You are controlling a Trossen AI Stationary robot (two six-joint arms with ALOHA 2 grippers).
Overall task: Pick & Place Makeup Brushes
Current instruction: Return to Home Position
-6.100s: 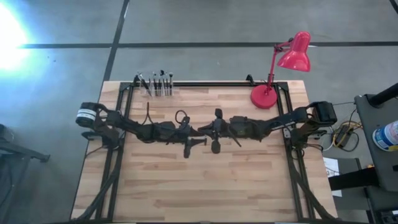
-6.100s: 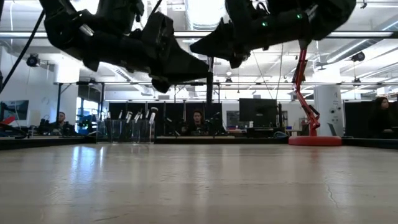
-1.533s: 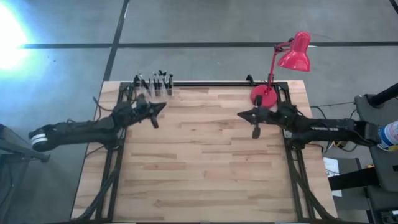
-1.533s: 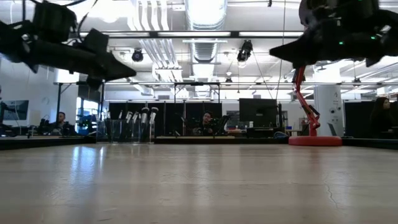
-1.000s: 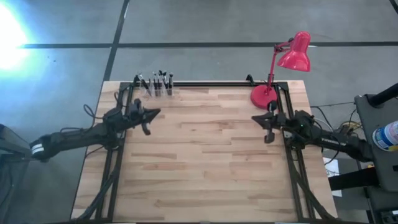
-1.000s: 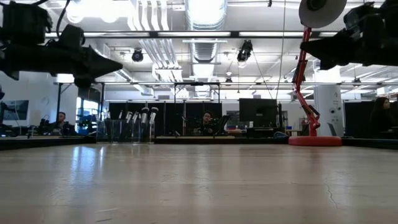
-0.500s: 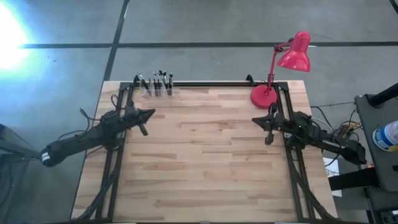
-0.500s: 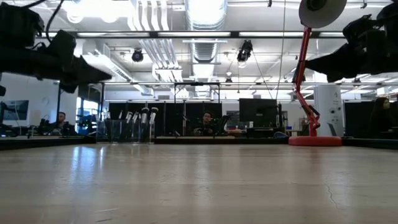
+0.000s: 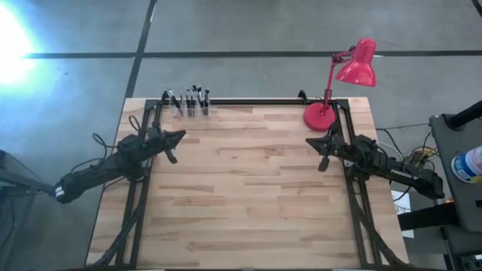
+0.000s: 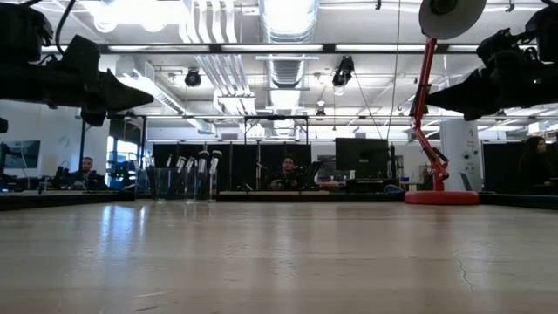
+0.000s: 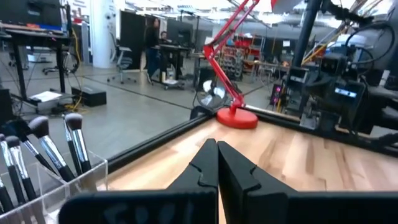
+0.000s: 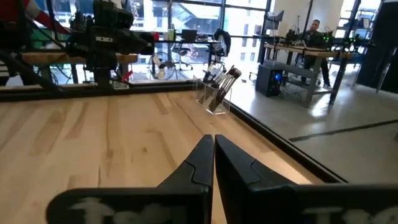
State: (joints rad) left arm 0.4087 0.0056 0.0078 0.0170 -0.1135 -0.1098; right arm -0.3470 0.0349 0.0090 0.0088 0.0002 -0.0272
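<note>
DESK: Where do the makeup brushes [image 9: 192, 96] stand?

FIELD: Upright, bristles up, in the clear organizer [image 9: 187, 111] at the far left corner of the table [image 9: 248, 203], just inside the black rail [image 9: 248, 101] along the far edge. No brush shows on the wood, so the sorting looks done.

DESK: And the arms?

FIELD: The left gripper [image 9: 178, 138] hangs above the table's left side, near the organizer but apart from it, its fingers pressed together on nothing. The right gripper [image 9: 312, 143] hangs above the right side, just in front of the base of the red lamp [image 9: 320, 117], likewise closed and empty. The low view puts both well above the wood.

DESK: What step is this?

FIELD: By the look of it, the retreat to rest. What remains calls for each arm to fold toward its own side and settle, carrying nothing.

DESK: Any tight spots?

FIELD: The middle and near half of the table lie open, and the two grippers are well apart. The squeeze is at the edges: the side rails [image 9: 138, 203] under each arm, the organizer beside the left gripper, the lamp beside the right. A wide swing toward the far edge could tip either one; pulling outward, away from it, looks safe.
</note>
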